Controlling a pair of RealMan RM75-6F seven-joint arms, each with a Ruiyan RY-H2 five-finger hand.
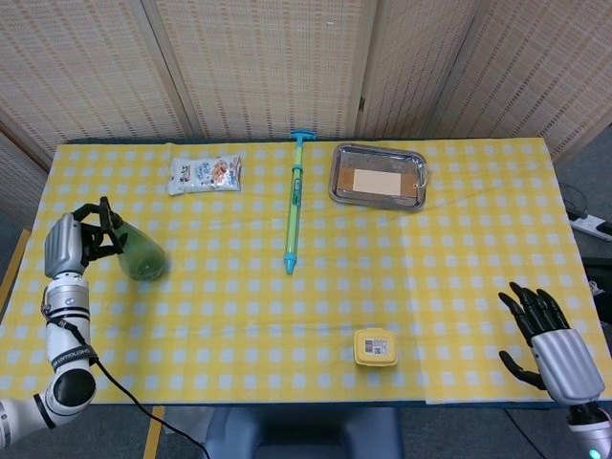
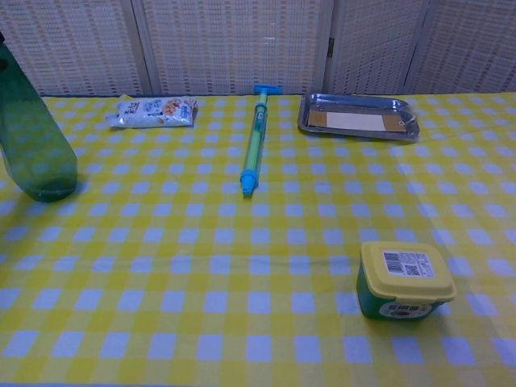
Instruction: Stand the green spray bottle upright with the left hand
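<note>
Head view: checked table (image 1: 459, 249) has open cloth across its middle and right, with the green spray bottle (image 1: 141, 255) close to the left edge and the left hand (image 1: 69, 247) right at that edge. Bottle is translucent green, base down above the cloth and near upright in the chest view (image 2: 34, 145), its top cut off by the frame. Left hand's fingers (image 1: 103, 229) wrap the bottle's upper part; right hand (image 1: 555, 349) hangs spread and empty off the near right corner.

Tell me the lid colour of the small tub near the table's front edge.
Yellow lid on the small green tub, with a white barcode label; clearest in the chest view.
</note>
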